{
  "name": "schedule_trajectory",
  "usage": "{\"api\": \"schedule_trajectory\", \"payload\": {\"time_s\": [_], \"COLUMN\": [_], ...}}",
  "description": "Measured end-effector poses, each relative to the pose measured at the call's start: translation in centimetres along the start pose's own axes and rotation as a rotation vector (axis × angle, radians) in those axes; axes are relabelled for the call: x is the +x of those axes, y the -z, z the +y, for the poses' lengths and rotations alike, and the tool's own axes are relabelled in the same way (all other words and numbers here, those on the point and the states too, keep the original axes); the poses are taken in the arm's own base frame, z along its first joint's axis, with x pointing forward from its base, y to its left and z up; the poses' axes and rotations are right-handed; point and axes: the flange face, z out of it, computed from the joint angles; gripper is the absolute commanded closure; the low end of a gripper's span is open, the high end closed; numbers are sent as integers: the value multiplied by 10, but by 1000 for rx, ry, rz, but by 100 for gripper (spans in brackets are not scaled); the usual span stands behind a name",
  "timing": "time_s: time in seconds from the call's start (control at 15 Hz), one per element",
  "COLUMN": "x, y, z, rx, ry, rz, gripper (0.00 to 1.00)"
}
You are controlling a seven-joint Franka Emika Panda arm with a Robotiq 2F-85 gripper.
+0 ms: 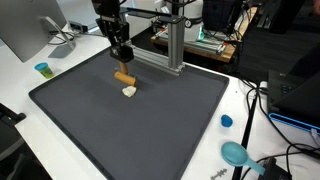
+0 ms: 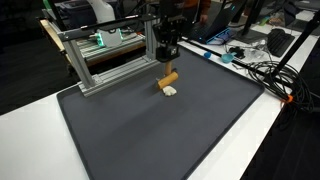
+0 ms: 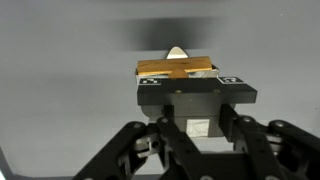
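Note:
My gripper (image 1: pixel 122 64) hangs over the far part of a dark grey mat (image 1: pixel 150 125), fingers pointing down. It is shut on a small wooden roller (image 1: pixel 123 76), which sits crosswise at the fingertips in the wrist view (image 3: pixel 175 68). The roller is a little above the mat. A small cream-white piece (image 1: pixel 129 91) lies on the mat and shows just beyond the roller in the wrist view (image 3: pixel 177 51). Both exterior views show the gripper (image 2: pixel 166 60), the roller (image 2: pixel 169 78), the white piece (image 2: pixel 170 91) and the mat (image 2: pixel 170 135).
An aluminium frame (image 1: pixel 172 45) stands at the mat's far edge, close behind the gripper; it also shows in an exterior view (image 2: pixel 105 60). A small blue cup (image 1: pixel 43 69), a blue lid (image 1: pixel 226 121) and a teal object (image 1: pixel 236 153) lie off the mat. Cables (image 2: pixel 262 72) run along the table.

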Motion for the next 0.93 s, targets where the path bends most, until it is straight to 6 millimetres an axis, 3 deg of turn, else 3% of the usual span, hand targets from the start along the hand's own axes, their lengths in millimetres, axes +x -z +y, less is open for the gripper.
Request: {"api": "schedule_trajectory", "payload": {"time_s": [0.27,0.67,0.93], "x": [6,15,16], "y": [-26,-28,-32], "z": [21,4,3], "rx": [2,44,44], "ry": [-27,21,23], "rz": [-36,-42,-50], "gripper": [78,78,78]}}
